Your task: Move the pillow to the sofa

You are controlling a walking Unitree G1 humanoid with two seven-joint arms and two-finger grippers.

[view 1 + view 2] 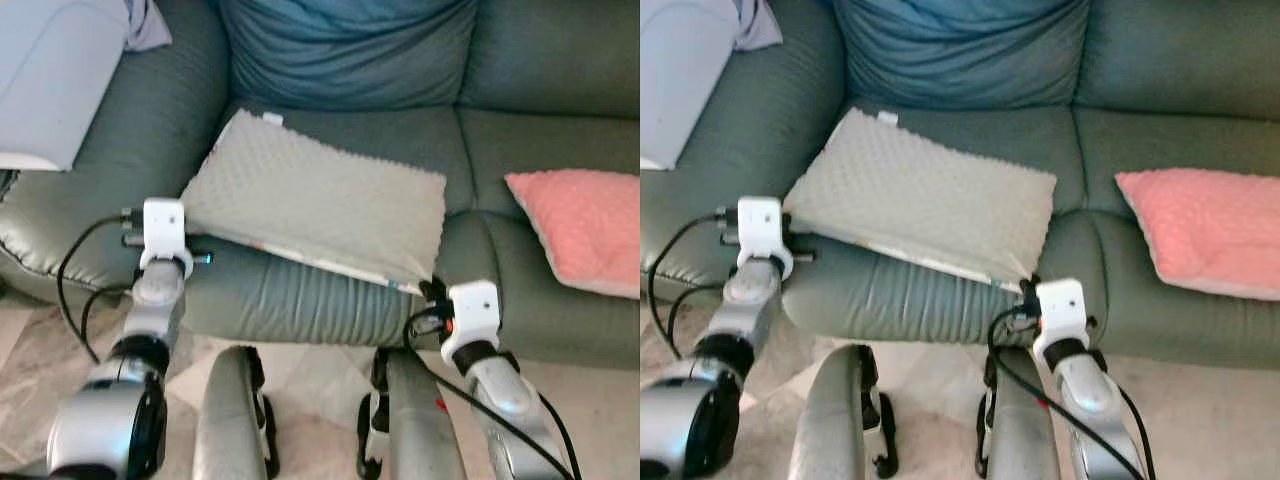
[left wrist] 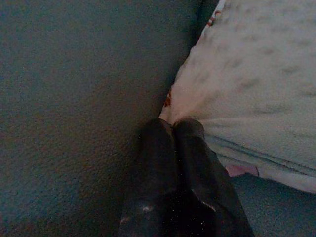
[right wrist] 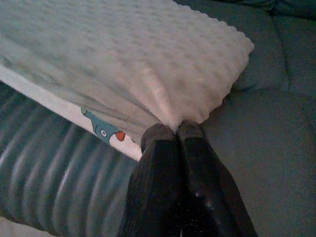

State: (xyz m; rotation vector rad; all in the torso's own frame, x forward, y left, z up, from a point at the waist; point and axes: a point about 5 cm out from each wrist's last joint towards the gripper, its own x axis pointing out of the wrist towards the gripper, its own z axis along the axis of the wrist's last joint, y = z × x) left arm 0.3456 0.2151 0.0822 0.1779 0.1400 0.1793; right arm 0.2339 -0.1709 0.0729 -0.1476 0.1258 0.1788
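A flat grey pillow (image 1: 315, 205) with a bumpy cover lies on the seat of the dark green sofa (image 1: 330, 300), its near edge hanging over the seat's front. My left gripper (image 2: 174, 124) is shut on the pillow's near left corner (image 2: 185, 106). My right gripper (image 3: 177, 129) is shut on its near right corner (image 3: 168, 111), where the cloth bunches between the fingers. In the head views the left wrist (image 1: 163, 232) and the right wrist (image 1: 470, 310) sit at those two corners.
A pink pillow (image 1: 585, 228) lies on the sofa's right seat. The left part of the backrest looks bluish. A white object (image 1: 55, 70) rests on the left armrest. Pale tiled floor (image 1: 320, 400) lies below, by my legs.
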